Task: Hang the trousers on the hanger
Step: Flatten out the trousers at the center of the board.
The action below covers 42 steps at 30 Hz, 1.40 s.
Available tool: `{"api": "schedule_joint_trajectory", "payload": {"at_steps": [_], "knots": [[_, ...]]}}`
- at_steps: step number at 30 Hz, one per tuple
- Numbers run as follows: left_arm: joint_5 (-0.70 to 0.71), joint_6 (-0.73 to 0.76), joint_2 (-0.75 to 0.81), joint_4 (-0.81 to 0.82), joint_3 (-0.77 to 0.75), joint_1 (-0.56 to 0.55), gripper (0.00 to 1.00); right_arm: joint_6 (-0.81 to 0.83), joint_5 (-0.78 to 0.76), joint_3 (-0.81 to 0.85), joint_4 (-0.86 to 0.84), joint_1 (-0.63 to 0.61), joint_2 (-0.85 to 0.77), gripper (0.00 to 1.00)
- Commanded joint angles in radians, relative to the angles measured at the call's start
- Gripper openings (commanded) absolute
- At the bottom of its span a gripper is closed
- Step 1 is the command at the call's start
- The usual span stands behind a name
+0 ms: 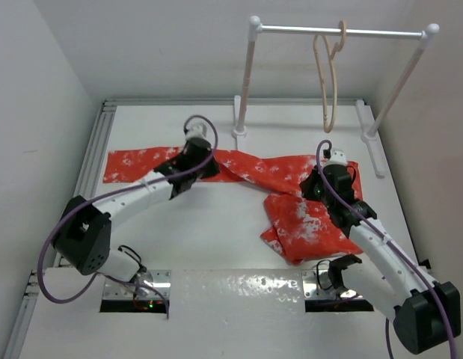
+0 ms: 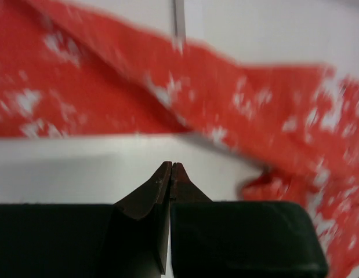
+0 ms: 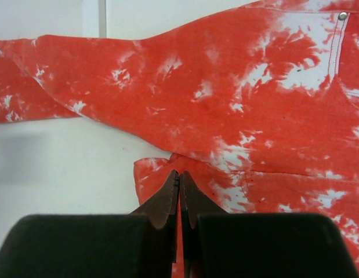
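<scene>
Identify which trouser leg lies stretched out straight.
The leg reaching left across the table; the other leg lies folded back on itself at the right.

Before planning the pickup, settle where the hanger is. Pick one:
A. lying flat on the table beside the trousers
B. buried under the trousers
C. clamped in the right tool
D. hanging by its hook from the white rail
D: the hanger hangs by its hook from the white rail, up behind the trousers, which lie spread on the table.
</scene>
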State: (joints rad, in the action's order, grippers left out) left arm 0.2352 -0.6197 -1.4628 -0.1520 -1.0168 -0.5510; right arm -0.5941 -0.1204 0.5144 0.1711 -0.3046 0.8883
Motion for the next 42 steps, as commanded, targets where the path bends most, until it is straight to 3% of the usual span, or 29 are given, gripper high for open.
{"api": "schedule_joint_trajectory", "payload": {"at_steps": [1,3,5,7,10,14,16,20,24,31,42], "knots": [[0.046,-0.046,0.039,0.041,0.118,-0.093,0.0,0.01,-0.004,0.035,0.033,-0.007,-0.006,0.0],[0.096,-0.032,0.036,0.023,0.153,-0.171,0.0,0.01,0.018,0.029,0.031,-0.007,-0.018,0.0],[0.226,-0.07,0.051,-0.021,0.146,-0.165,0.0,0.008,0.056,0.015,0.015,-0.007,-0.02,0.0],[0.208,-0.084,0.065,0.012,0.139,-0.112,0.16,0.013,0.103,0.027,0.01,-0.011,0.004,0.0],[0.197,-0.109,0.012,-0.004,0.046,0.037,0.26,0.025,0.117,0.024,0.007,-0.016,0.009,0.0],[0.127,-0.103,-0.176,-0.092,-0.169,0.3,0.3,0.031,0.119,0.006,-0.008,-0.019,-0.002,0.0],[0.159,-0.091,-0.247,-0.153,-0.289,0.394,0.31,0.03,0.12,0.004,-0.015,-0.018,0.0,0.0],[0.251,-0.038,-0.447,-0.342,-0.485,0.514,0.41,0.028,0.154,-0.001,-0.024,-0.024,0.005,0.0],[0.295,-0.031,-0.563,-0.449,-0.629,0.618,0.42,0.03,0.168,-0.001,-0.027,-0.028,0.008,0.0],[0.403,0.0,-0.683,-0.532,-0.735,0.66,0.42,0.027,0.192,-0.008,-0.038,-0.033,0.014,0.0],[0.449,0.032,-0.826,-0.563,-0.867,0.723,0.42,0.024,0.232,-0.016,-0.047,-0.036,0.011,0.0]]}}
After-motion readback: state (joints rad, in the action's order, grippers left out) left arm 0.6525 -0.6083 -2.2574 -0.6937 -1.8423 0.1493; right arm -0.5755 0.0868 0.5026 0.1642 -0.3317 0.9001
